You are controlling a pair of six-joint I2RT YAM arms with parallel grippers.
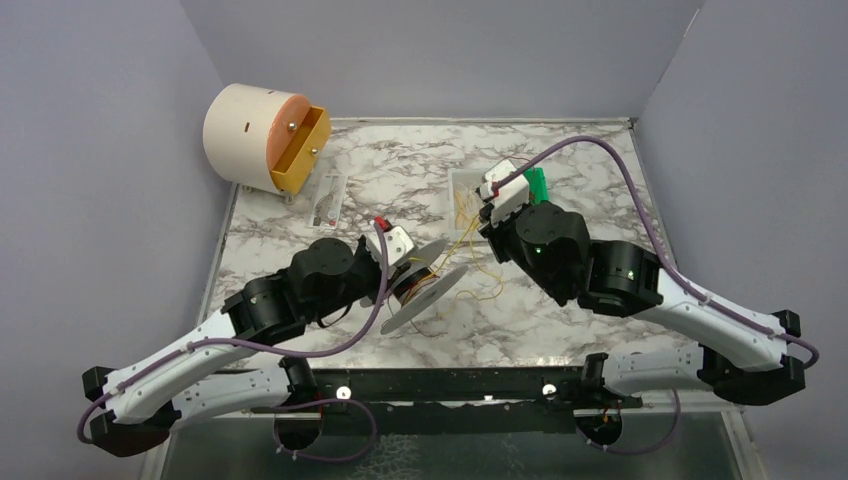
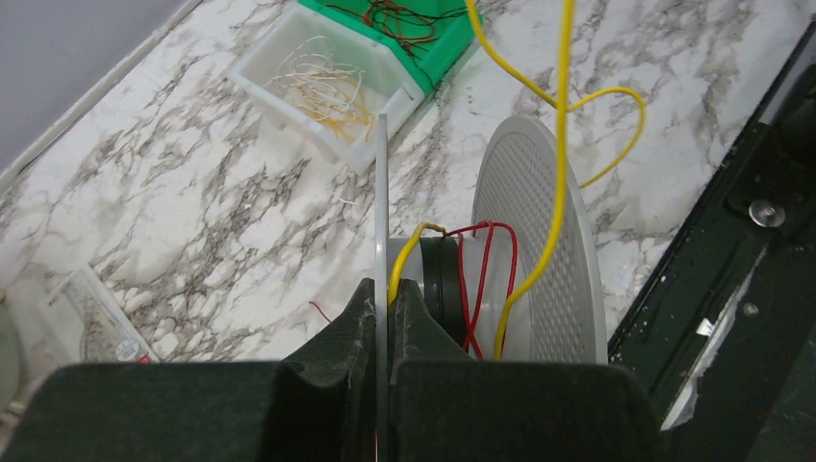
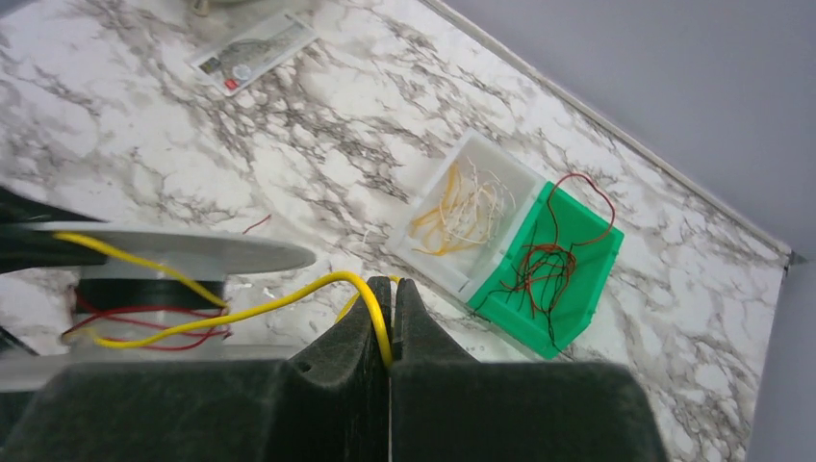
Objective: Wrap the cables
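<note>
Right wrist: my right pincer (image 3: pixel 390 289) pinched closed on yellow cable (image 3: pixel 279 301) | left pincer (image 2: pixel 382 289) clamps spool (image 2: pixel 510 192) rim | step: winding, seemingly few turns on | next: lead cable round spool, taut

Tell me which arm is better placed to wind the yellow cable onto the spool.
Right, probably. The right gripper pinches the yellow cable; the left gripper is shut on the spool flange, busy holding it.

A robot lab cell: plain grey walls (image 1: pixel 440 50) box in a marble-print surface (image 1: pixel 400 160) on 3 sides, 2 arms (image 1: pixel 190 365) bolted at its near edge, parts bins (image 3: pixel 587 260) on it.
</note>
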